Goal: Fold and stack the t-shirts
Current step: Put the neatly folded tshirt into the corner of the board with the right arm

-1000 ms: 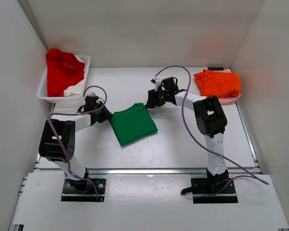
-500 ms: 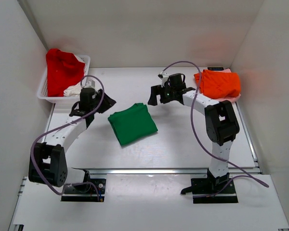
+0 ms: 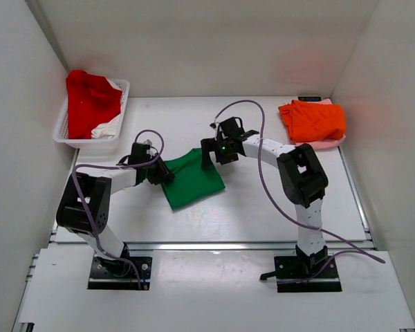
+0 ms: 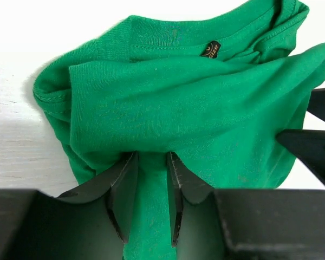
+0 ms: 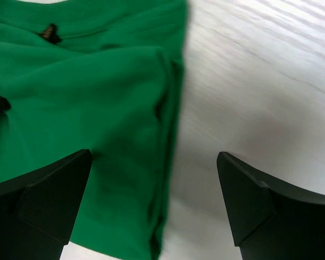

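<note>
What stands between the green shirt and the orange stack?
No object lies between the green shirt and the orange shirt; only the right arm reaches across that line.

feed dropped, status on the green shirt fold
Left gripper closing on a fold of the bright green soft cloth t-shirt. Right gripper wide open, straddling its edge. Nothing in the way.

Left arm (image 3: 115, 178) and right arm (image 3: 308, 223): white tubular links, chunky black joints, black wedge-shaped fingers (image 5: 49, 200), a thin purple cable (image 3: 241, 102) looping off each, flat black base plates (image 3: 117, 271)
</note>
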